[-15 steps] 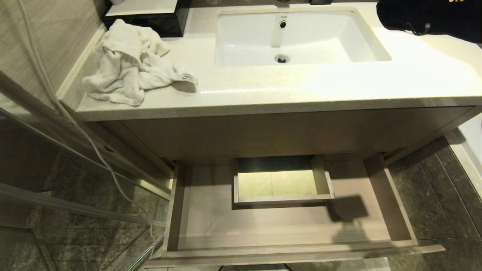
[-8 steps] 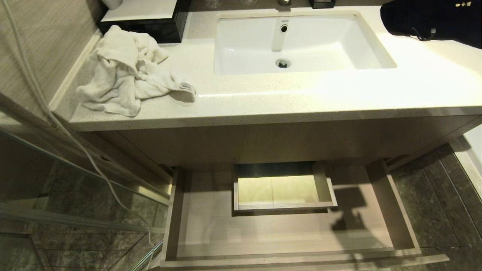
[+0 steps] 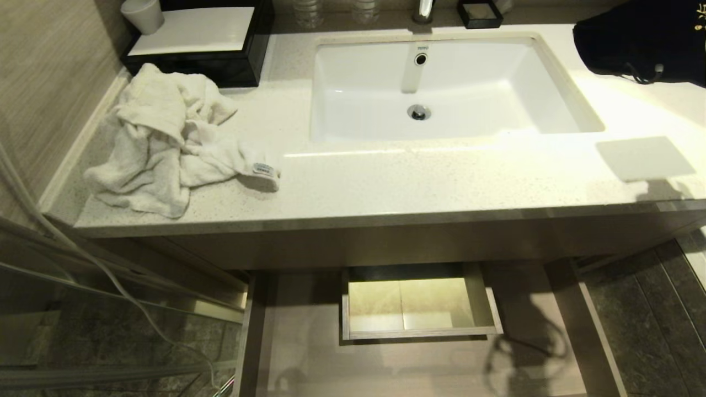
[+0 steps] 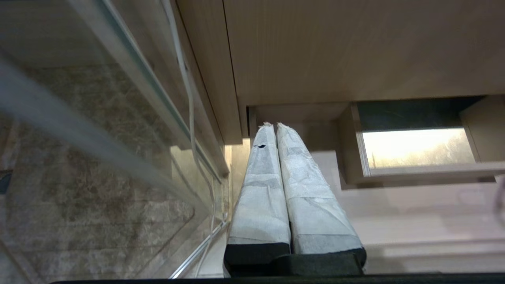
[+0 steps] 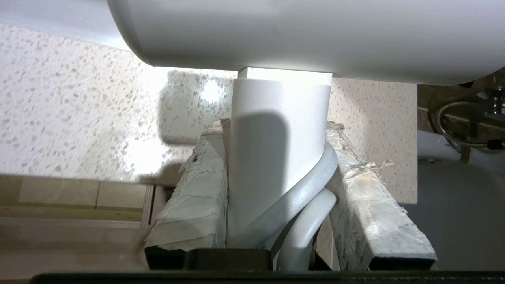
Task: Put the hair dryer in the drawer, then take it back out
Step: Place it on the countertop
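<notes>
My right end effector was clamped on the hair dryer, fingers pressed to either side of the straight handle, with a loop of its white cord caught in between. The handle ran straight out along my fingers, away from the wrist, and the barrel sat crosswise at the far end, its long axis lying across the handle. Past the barrel I saw the speckled surface at its front edge, and nearer my wrist a strip of pale wood. So I judged the dryer hung over the right part of the countertop, in past its front edge, not resting on anything I could make out.

From the head, neither arm showed; only a cord-shaped shadow lay on the drawer floor toward my right side. That put the dryer on the right half, off to the side of the boxed cut-out.

My left end effector was pinched shut on nothing, parked low by the drawer's left end, so the right arm was plainly the one to act. If this was the way in, I reckoned the move was back off the countertop, then downward, keeping the barrel clear of the cut-out's wall. I couldn't tell how high it hung.
</notes>
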